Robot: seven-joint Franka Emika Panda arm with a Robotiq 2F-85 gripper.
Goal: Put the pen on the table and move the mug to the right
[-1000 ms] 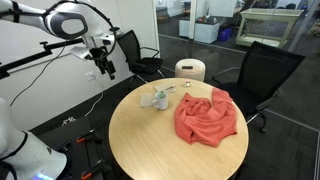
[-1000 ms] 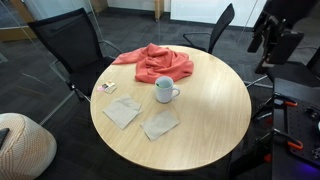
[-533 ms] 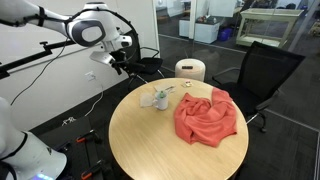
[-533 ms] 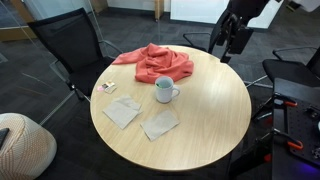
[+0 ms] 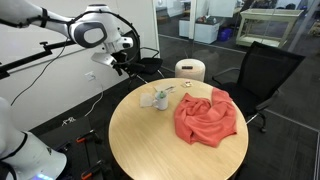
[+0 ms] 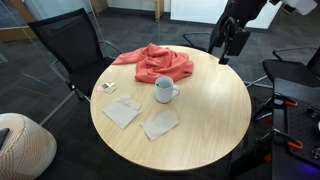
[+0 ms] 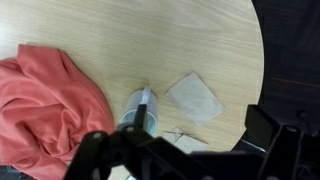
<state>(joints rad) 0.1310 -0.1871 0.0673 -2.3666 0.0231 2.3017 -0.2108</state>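
Observation:
The small white mug (image 5: 160, 99) stands upright on the round wooden table (image 5: 150, 150), next to a crumpled red cloth (image 5: 207, 115). It also shows in the other exterior view (image 6: 165, 91) and in the wrist view (image 7: 136, 108). I can make out the green pen in the mug. My gripper (image 5: 120, 63) hangs in the air beyond the table's edge, well apart from the mug, as both exterior views show (image 6: 228, 46). In the wrist view the gripper (image 7: 180, 150) looks open and empty, its dark fingers (image 7: 268, 130) spread wide.
Two paper napkins (image 6: 123, 112) (image 6: 160, 124) lie flat near the mug. A small card-like item (image 6: 106, 87) sits by the table's edge. Black office chairs (image 5: 262, 68) (image 6: 68, 42) stand around the table. A cream cylinder with a dark top (image 5: 190, 70) stands behind it.
Since a second ago the arm has swung in toward the table's edge. Over the last half second it has barely moved. Mug, cloth and napkins have not moved.

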